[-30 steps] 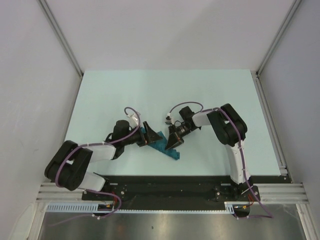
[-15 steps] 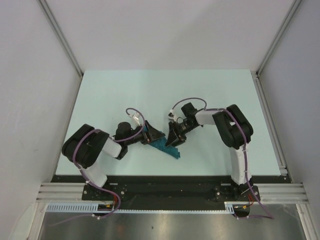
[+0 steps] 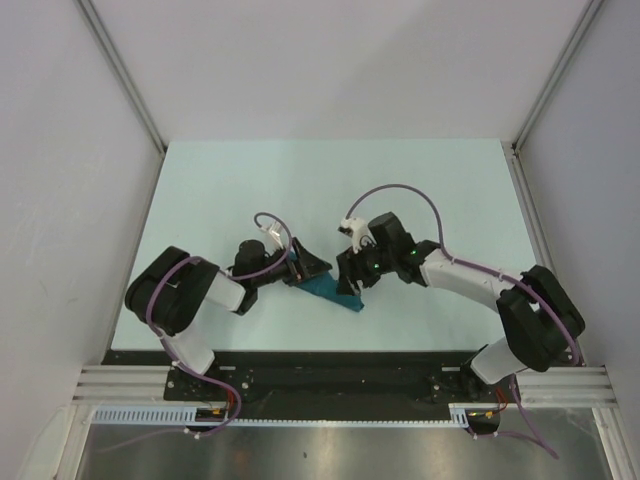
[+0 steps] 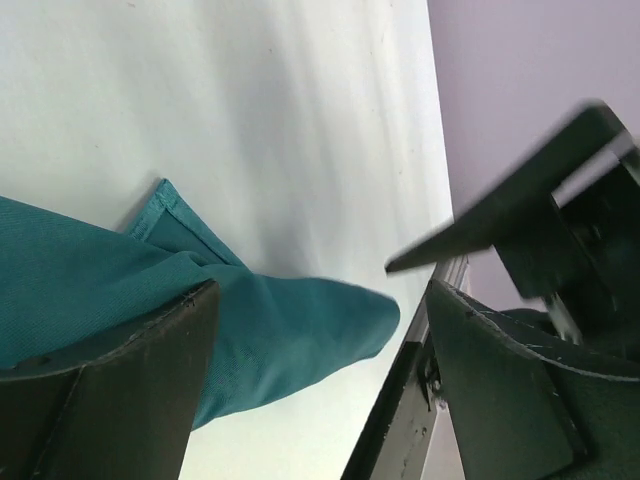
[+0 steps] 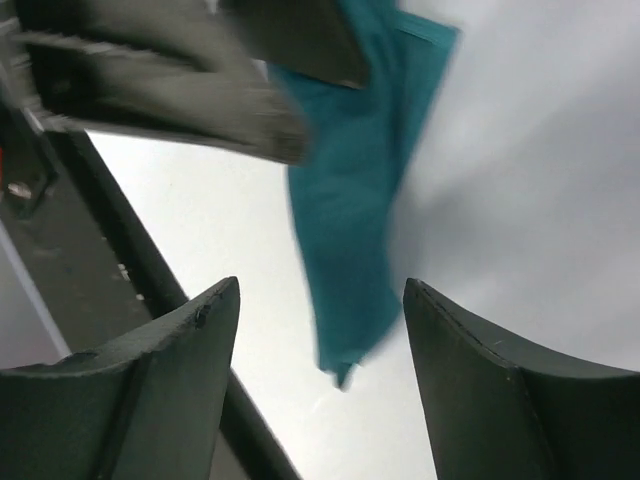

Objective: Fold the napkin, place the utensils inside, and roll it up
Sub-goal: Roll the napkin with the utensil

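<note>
The teal napkin (image 3: 333, 296) lies as a narrow rolled bundle near the table's front edge, between my two grippers. My left gripper (image 3: 309, 270) stands open at the bundle's left end; in the left wrist view one end of the napkin (image 4: 260, 330) lies between the wide fingers (image 4: 120, 400) of this gripper (image 4: 315, 385). My right gripper (image 3: 350, 284) is open just over the right end. In the right wrist view the napkin (image 5: 350, 220) hangs ahead of the open gripper (image 5: 320, 345), apart from both fingers. The utensils are hidden from view.
The pale table (image 3: 250, 180) is bounded by white walls on three sides. A black rail (image 3: 330, 365) runs along the near edge, close below the napkin, and shows as a dark strip (image 4: 400, 420) in the left wrist view.
My right gripper has opened and let go of the napkin, and its elbow has swung out to the right. The left arm has drawn its elbow in, its gripper staying open at the napkin.
</note>
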Robot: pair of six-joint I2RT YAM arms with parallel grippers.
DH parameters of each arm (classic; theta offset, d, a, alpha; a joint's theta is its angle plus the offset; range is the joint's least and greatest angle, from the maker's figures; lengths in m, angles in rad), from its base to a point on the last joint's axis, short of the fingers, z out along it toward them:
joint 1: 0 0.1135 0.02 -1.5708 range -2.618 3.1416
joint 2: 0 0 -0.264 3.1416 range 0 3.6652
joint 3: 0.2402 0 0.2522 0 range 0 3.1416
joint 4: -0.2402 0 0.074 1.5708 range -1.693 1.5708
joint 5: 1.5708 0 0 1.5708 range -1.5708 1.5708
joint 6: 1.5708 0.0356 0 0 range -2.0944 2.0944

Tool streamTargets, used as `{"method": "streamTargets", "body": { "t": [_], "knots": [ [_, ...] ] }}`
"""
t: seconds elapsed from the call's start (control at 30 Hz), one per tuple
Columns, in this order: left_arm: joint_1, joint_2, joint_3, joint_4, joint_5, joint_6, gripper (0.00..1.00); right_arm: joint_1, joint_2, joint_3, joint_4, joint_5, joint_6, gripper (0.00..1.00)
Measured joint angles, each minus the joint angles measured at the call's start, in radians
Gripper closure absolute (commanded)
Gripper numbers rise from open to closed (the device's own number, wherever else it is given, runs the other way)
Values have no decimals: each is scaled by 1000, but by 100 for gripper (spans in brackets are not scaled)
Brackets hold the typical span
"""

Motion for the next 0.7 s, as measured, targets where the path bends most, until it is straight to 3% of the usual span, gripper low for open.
{"method": "streamTargets", "body": {
  "t": [0.3,0.63,0.7],
  "knots": [
    [-2,0,25,-58,-12,31,8,203,17,-45,117,315,-145,28],
    [-2,-3,51,-109,-11,40,8,276,120,-55,202,424,-246,29],
    [-2,-3,65,-133,-11,43,8,276,144,-51,204,434,-248,33]
  ]
}}
